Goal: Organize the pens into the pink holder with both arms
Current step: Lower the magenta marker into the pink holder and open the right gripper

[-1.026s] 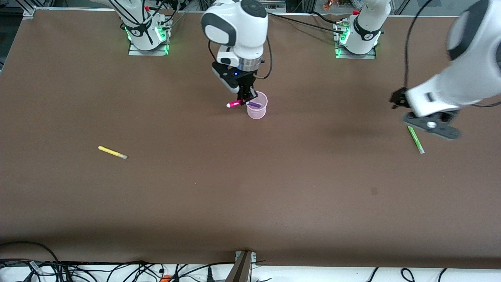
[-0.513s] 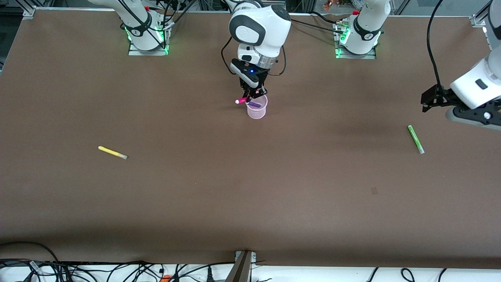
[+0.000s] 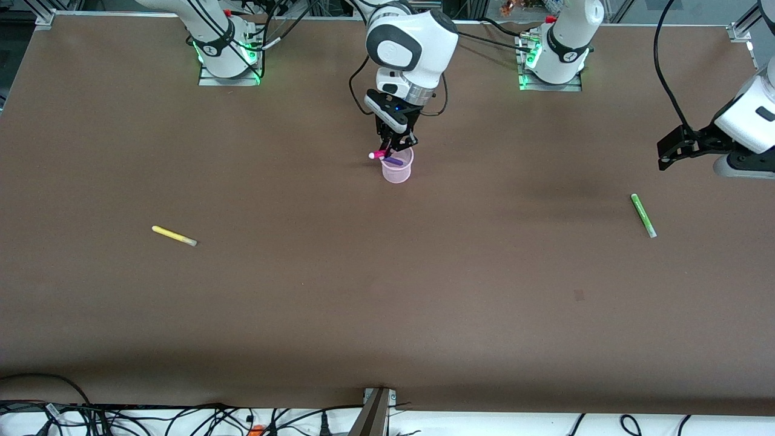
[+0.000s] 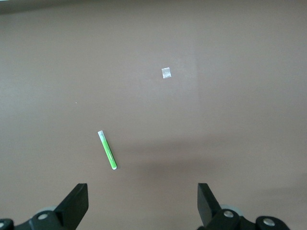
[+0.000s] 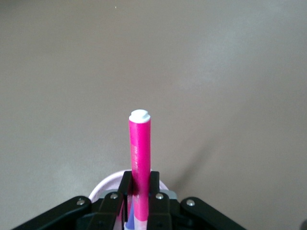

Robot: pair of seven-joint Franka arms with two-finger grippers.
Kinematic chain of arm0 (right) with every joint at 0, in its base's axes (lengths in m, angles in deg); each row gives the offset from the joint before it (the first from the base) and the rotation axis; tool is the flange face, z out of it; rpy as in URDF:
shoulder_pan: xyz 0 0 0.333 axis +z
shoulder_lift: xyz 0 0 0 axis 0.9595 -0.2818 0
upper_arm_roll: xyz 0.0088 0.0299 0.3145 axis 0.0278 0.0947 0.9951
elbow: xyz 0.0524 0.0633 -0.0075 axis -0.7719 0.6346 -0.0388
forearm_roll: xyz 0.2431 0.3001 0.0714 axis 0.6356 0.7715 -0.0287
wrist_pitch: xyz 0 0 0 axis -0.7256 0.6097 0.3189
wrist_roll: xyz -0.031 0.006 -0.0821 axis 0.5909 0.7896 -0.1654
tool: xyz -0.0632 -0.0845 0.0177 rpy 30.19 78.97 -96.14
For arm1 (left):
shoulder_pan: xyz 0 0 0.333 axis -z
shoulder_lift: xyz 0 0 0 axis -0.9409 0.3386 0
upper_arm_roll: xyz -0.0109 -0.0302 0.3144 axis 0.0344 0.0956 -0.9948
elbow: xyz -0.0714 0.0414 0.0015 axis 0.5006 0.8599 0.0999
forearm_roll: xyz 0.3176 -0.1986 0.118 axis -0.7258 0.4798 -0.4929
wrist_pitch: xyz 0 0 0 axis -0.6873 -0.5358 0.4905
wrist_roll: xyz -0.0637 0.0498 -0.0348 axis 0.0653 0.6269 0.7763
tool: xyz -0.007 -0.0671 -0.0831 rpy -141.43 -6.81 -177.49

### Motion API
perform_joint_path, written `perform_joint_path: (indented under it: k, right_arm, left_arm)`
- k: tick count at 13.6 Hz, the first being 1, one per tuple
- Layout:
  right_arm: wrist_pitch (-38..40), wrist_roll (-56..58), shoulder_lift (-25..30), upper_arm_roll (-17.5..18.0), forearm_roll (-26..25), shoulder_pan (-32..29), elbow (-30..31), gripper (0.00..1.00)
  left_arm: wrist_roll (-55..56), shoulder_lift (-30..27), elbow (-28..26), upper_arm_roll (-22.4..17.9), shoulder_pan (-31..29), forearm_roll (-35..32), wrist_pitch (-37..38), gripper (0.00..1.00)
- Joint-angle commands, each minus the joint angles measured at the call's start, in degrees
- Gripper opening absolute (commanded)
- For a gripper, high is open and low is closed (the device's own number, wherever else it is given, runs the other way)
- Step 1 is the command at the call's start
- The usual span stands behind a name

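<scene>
Right gripper (image 3: 395,147) clamping pink pen (image 3: 379,155) over pink holder's rim (image 3: 397,168), left gripper (image 4: 143,201) spread wide above bare table near green pen (image 3: 643,215)

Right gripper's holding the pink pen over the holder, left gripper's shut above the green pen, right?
Not quite. The left gripper is open, its jaws wide apart in the left wrist view, above the green pen. The right gripper does hold the pink pen over the pink holder.

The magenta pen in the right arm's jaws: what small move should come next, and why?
Probably tip the magenta pen more upright, then open. The right gripper clamps it over the pink holder, its capped end jutting past the rim. The purple pen is already inside. The left gripper hangs open above the green pen.
</scene>
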State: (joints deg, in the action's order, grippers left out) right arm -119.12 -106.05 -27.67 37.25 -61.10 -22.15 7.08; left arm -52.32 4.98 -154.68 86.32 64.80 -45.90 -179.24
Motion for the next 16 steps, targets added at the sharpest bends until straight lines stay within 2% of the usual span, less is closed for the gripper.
perform_joint_path:
  k: [1,8,9,10,11,12,13,14,16]
  right_arm:
    - [2.00,-2.97,-0.41,-2.48,-2.61,2.92,-1.32,0.00]
    - [3.23,-5.44,-4.01,-3.90,-3.68,4.86,-5.18,0.00]
    - [3.23,-5.44,-4.10,-3.90,-3.68,4.94,-5.45,0.07]
    - [3.23,-5.44,-4.10,-3.90,-3.68,5.03,-5.28,0.09]
    - [3.23,-5.44,-4.02,-3.90,-3.68,5.03,-5.45,0.28]
    - [3.23,-5.44,-4.02,-3.90,-3.68,5.03,-5.45,0.55]
    - [3.23,-5.44,-4.02,-3.98,-3.68,5.03,-5.54,0.71]
    - [3.23,-5.44,-3.93,-4.33,-3.77,5.03,-5.54,0.74]
    - [4.10,-5.36,-3.93,-4.51,-3.68,5.03,-6.76,0.93]
  left_arm:
    - [1.25,-4.33,-4.41,-1.67,2.15,0.77,-1.60,1.00]
    - [0.64,-4.69,-4.59,-3.08,5.50,0.24,-2.12,1.00]
    - [0.55,-4.69,-4.59,-3.17,5.50,0.24,-2.12,1.00]
    - [0.46,-4.25,-4.33,-3.25,5.32,0.33,-2.12,1.00]
    - [0.46,-4.25,-4.07,-3.34,5.41,0.33,-2.12,1.00]
    - [0.46,-4.16,-3.98,-3.34,5.50,0.24,-2.12,1.00]
    - [0.46,-4.16,-4.06,-4.39,6.02,0.24,-2.12,1.00]
    - [0.46,-4.07,-4.07,-5.18,6.81,0.33,-2.21,1.00]
    - [0.64,-3.98,-4.15,-5.36,7.17,0.42,-2.82,1.00]
